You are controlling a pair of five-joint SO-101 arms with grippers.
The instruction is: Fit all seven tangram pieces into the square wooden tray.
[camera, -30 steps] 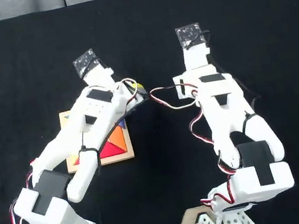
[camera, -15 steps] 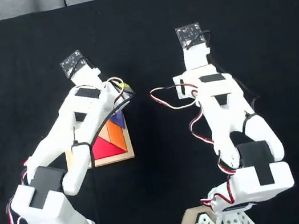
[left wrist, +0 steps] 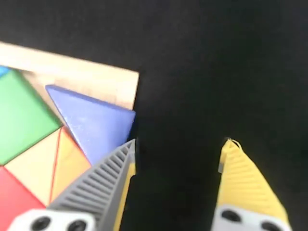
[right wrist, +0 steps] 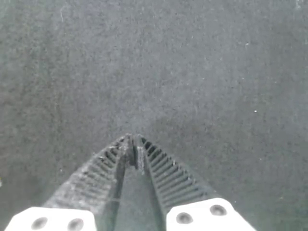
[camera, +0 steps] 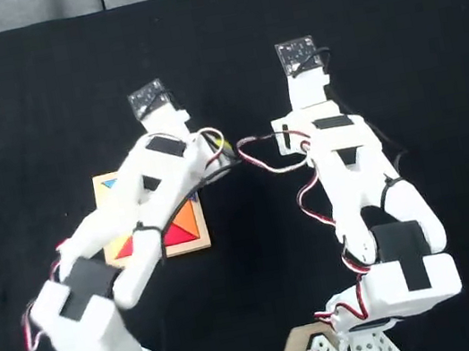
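Now your left tool [left wrist: 182,144], released, is back at the tray [left wrist: 96,79] corner, where the blue triangle [left wrist: 96,122] rides the rim, seemingly unseated.

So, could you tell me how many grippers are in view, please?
2: the left gripper, open, at the edge of the tray; the right gripper, shut, over black cloth.

pieces [left wrist: 91,120] in tray [left wrist: 91,81], left arm [camera: 156,167] above
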